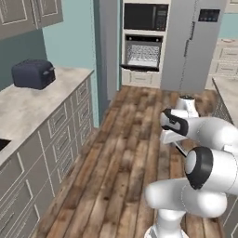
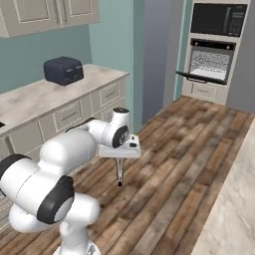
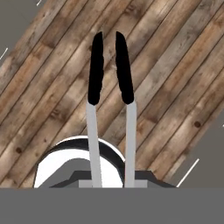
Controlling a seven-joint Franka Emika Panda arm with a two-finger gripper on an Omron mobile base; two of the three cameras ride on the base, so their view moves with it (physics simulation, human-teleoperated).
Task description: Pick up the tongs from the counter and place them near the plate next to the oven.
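My gripper's fingers hang straight down over the wooden floor, two grey arms ending in black tips, side by side in the hand view. From the right base view they are a thin dark stick (image 2: 119, 172) below my hand (image 2: 119, 158), which is open and empty. The arm is folded in front of the base, with the hand (image 1: 179, 135) held above the floor. The marbled counter (image 1: 28, 107) with a dark sink corner (image 1: 2, 144) runs along the left. The plate and the green oven are out of view.
A dark blue boxy appliance (image 1: 32, 73) sits on the left counter. Ahead stand a built-in wall oven (image 1: 143, 52) with its door down, a black microwave (image 1: 145, 16) and a steel fridge (image 1: 193, 42). Another marbled top (image 2: 234, 199) borders the right. Wooden floor (image 1: 125, 148) lies between.
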